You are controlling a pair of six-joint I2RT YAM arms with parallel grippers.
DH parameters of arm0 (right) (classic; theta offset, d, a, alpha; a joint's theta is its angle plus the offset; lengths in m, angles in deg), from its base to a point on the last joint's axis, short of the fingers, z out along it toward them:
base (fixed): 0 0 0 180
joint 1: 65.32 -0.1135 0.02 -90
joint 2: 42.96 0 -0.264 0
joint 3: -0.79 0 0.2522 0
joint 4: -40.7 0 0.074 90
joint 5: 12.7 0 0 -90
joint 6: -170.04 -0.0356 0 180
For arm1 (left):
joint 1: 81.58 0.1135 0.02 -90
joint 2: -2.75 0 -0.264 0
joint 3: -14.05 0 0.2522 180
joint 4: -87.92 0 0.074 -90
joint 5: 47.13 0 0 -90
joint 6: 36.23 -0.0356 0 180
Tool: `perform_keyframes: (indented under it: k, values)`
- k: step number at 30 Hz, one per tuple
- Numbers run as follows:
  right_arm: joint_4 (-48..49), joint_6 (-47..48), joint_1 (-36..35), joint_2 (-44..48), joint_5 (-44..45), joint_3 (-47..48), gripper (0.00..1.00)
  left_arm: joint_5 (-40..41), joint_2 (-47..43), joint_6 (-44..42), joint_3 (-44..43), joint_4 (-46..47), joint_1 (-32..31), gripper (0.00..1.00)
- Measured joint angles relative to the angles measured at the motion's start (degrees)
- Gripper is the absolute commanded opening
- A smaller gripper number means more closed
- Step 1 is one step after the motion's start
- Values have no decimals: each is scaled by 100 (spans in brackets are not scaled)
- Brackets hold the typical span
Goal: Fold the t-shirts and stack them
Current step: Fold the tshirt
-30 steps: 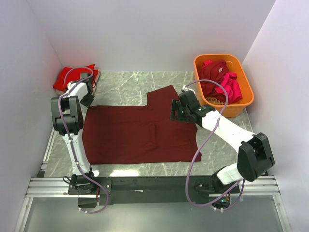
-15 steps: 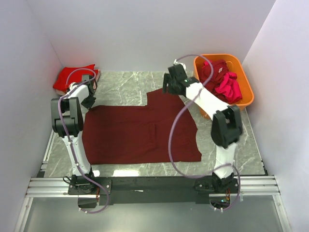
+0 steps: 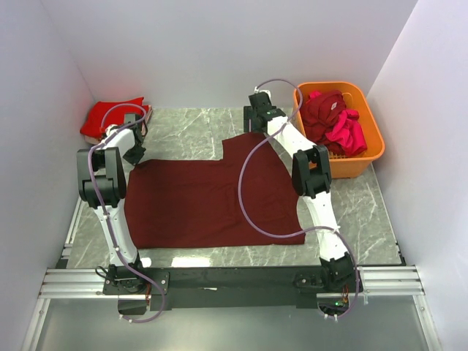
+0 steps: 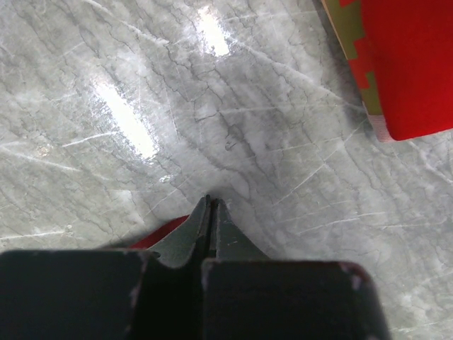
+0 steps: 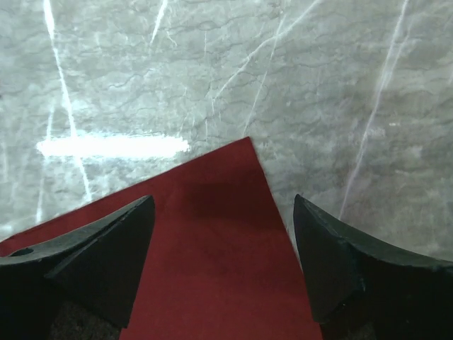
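A dark maroon t-shirt [image 3: 212, 197] lies spread flat on the marble table. My left gripper [image 3: 135, 150] sits at its far left corner. In the left wrist view it [image 4: 211, 204] is shut with its tips down at the table, and a strip of the cloth [image 4: 159, 234] shows under its left finger. My right gripper [image 3: 256, 121] is open above the shirt's far sleeve. In the right wrist view it [image 5: 222, 200] straddles the sleeve corner [image 5: 212, 234]. A folded bright red t-shirt [image 3: 110, 117] lies at the far left and also shows in the left wrist view [image 4: 410, 64].
An orange basket [image 3: 365, 157] at the far right holds a maroon shirt [image 3: 322, 110] and a magenta-pink one [image 3: 347, 135]. White walls close in the table on three sides. A metal rail [image 3: 234, 281] runs along the near edge.
My right arm has swung from the shirt's right edge to the far side, over the sleeve. The shirt's right side lies much as before. My left gripper has not moved.
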Motion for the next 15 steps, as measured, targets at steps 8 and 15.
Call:
perform_keyframes:
  k: [8, 15]
  values:
    - [-22, 68, 28, -55, -249, 129, 88, -39, -37, -2, 50, 31, 0, 1]
    - [-435, -330, 116, -295, -999, 352, 88, -92, -42, -24, 55, 31, 0, 1]
